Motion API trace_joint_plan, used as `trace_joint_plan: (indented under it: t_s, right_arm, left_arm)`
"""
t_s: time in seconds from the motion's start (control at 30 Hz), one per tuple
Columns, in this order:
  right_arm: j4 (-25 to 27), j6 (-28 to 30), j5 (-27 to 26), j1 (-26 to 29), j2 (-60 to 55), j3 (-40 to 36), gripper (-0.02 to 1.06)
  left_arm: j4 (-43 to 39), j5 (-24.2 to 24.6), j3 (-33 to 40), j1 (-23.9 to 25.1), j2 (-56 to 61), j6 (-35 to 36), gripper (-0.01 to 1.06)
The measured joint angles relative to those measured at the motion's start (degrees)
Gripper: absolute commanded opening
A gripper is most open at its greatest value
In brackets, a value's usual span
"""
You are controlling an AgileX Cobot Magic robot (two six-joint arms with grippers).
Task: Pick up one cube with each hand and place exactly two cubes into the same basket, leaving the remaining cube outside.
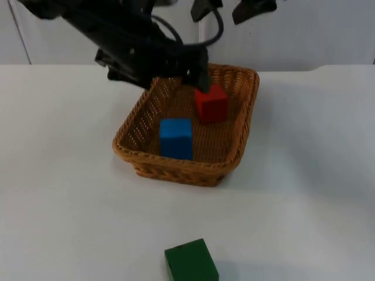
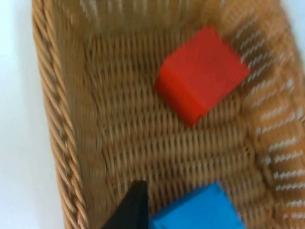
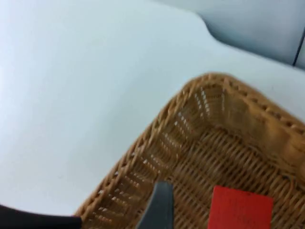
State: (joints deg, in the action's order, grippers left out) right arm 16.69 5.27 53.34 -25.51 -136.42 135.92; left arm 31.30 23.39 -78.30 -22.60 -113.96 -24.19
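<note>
Wicker forms the basket (image 1: pixel 237 153), which is set on the white table (image 1: pixel 64 193) near its middle. Two cubes are held inside it: the blue cube (image 1: pixel 176 138) is placed toward the basket's near wall, and the red cube (image 1: pixel 211 103) is seen farther back, apart from the blue one and slightly turned. The green cube (image 1: pixel 191 261) is left outside, on the table well in front of the basket. The left gripper (image 1: pixel 199 76) is positioned over the basket's far rim, just behind the red cube; whether its fingers are apart or together cannot be told. The right gripper (image 1: pixel 255 9) is raised near the grey partition wall (image 1: pixel 328 29), and its fingers are partly open.
</note>
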Motion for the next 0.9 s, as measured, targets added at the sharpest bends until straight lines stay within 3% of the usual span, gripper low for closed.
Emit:
trace_joint_plan:
  t_s: [0.4,0.9]
  right_arm:
    - [-2.6,0.3,4.6,0.0,8.8,0.0,0.74]
    - [-5.8,0.3,13.1,0.0,16.1,0.0,0.74]
  left_arm:
    - [-1.8,2.0,0.0,0.0,10.8,0.0,0.98]
    - [-7.1,8.5,0.0,0.0,18.6,1.7,0.98]
